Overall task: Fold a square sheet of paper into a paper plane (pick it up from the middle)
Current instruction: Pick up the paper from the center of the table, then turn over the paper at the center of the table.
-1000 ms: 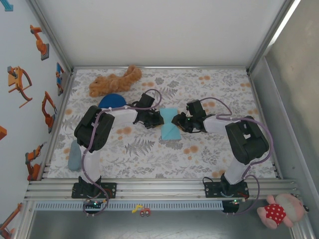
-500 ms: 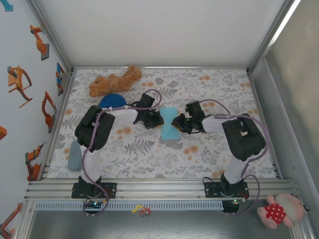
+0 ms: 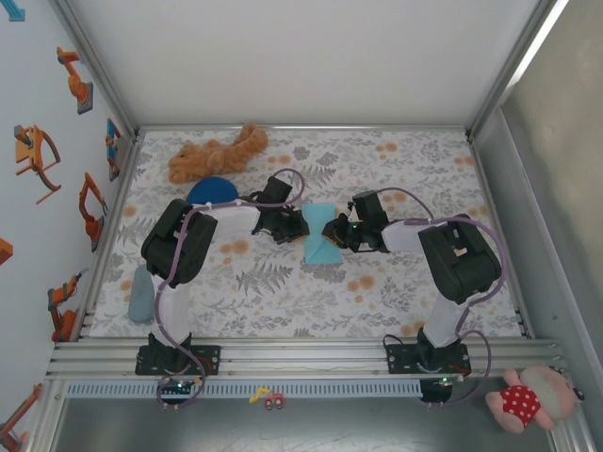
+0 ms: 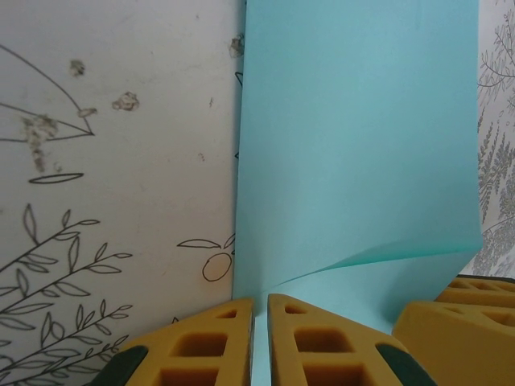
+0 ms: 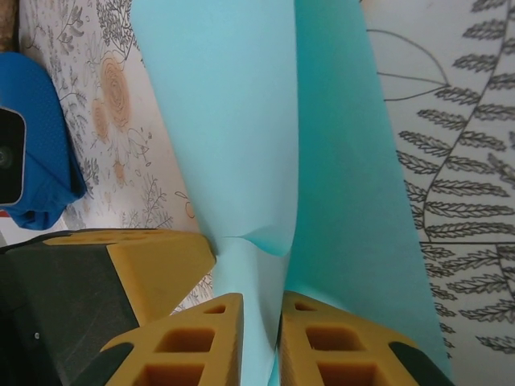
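Paper [image 4: 354, 145] cut off @ top, blue dome [image 5: 40, 129] @ L edge.

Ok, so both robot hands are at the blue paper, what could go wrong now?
The left hand and right hand are each still part open at an edge of the thin blue paper on opposite sides, so pulling apart once they pinch it could tear it. The paper also curls up loosely near the hands, so a fold pressed now might come out crooked.
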Available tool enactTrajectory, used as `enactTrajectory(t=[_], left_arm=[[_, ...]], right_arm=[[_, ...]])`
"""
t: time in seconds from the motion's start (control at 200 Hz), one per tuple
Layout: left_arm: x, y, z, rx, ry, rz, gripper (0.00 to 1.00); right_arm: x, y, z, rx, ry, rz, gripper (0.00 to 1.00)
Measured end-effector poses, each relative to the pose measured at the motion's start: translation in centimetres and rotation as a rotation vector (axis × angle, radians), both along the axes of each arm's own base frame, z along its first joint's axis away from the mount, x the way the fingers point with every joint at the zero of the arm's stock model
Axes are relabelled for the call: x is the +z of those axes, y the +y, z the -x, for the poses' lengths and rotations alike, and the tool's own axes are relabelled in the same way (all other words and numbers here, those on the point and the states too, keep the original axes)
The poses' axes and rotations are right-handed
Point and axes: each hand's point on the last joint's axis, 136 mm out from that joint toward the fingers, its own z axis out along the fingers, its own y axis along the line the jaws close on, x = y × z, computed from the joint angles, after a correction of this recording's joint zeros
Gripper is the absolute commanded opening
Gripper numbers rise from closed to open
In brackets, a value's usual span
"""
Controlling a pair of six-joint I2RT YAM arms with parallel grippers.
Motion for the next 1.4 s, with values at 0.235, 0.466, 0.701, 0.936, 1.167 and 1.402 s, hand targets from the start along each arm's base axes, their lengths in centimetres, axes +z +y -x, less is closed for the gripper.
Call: enactTrajectory(t=[0.235,0.466,0.701,0.936,1.167,1.402], left_arm=[[0.0,0.0,0.0,0.006,0.007,0.005,0.16],[0.2,0.0,-0.1,0.013,0.010,0.012,0.20],[3.3,2.0,-0.5,0.086,-0.038,0.068,0.33],[10.4,3.6,-1.1,0.162,-0.176,0.248,0.66],[13.9,4.0,-1.1,0.191,-0.211,0.361,0.81],[15.2,3.0,-0.6,0.167,-0.187,0.458,0.79]], right_arm=[[-1.0,1.0,0.6,0.034,0.014,-0.008,0.13],[-1.2,1.1,0.7,0.040,0.013,-0.008,0.02],[1.4,1.3,-0.1,0.056,-0.086,-0.022,0.00],[7.2,2.5,-1.4,0.085,-0.259,-0.137,0.00],[12.0,3.9,-1.7,0.129,-0.349,-0.246,0.00],[15.5,4.8,-1.7,0.154,-0.393,-0.351,0.00]])
